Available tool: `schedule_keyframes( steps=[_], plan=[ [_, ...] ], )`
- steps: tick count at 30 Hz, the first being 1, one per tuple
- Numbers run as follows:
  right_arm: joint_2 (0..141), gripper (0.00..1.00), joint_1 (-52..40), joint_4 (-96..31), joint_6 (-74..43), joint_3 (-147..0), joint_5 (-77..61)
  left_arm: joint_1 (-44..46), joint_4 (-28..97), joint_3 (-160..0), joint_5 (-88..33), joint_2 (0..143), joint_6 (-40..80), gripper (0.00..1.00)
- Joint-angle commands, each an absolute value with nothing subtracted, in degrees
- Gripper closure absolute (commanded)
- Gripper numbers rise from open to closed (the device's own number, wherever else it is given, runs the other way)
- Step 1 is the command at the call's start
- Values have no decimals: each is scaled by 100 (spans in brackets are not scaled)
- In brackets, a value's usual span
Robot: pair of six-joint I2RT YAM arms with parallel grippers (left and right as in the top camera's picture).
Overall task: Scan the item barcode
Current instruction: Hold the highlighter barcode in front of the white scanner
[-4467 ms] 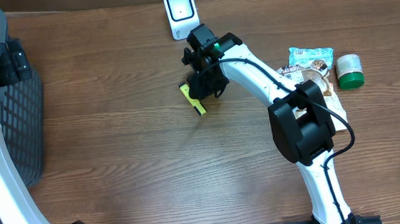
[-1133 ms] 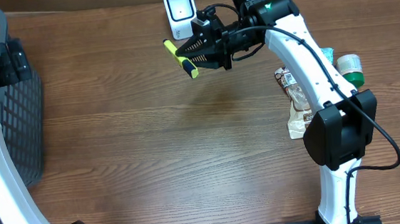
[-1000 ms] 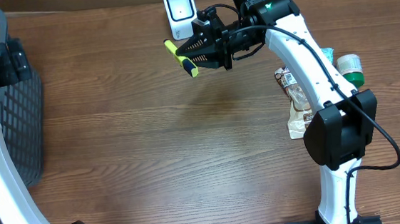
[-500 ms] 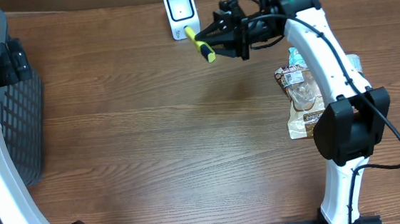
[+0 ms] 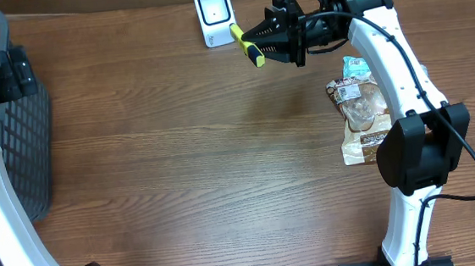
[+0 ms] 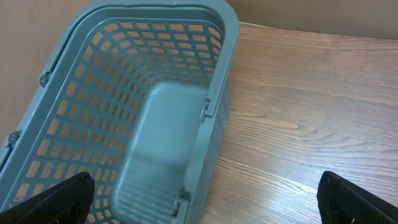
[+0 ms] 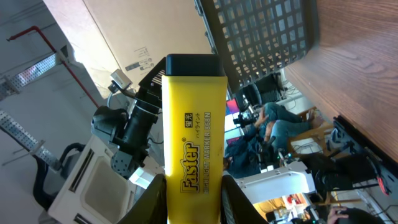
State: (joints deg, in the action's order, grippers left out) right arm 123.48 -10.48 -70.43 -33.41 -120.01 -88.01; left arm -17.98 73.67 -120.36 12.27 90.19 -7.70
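Yellow marker pack (image 5: 246, 45) is being held up off the worktop (image 5: 180, 154), the right claw (image 5: 258, 48) pinching it narrowly, its top end sitting just beside the white scanner (image 5: 214, 16). The left claw (image 6: 205, 202) is gaping wide over the grey basket (image 6: 217, 25), gripping nothing.

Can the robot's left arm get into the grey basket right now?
Probably yes. The left gripper hangs open right over the grey plastic mesh basket, and nothing lies inside it or covers its top.
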Motion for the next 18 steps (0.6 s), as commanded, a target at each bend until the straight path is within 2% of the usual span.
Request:
schedule_keyframes(
  steps=[1, 18],
  plan=[
    [12154, 90, -1013, -6945, -3299, -12121, -8995, -1747, 7349, -12062, 1238, 9065, -836, 0],
    [12154, 89, -1011, -6554, -2799, -12121, -8995, -1747, 7352, -12062, 1238, 9065, -836, 0]
  ],
)
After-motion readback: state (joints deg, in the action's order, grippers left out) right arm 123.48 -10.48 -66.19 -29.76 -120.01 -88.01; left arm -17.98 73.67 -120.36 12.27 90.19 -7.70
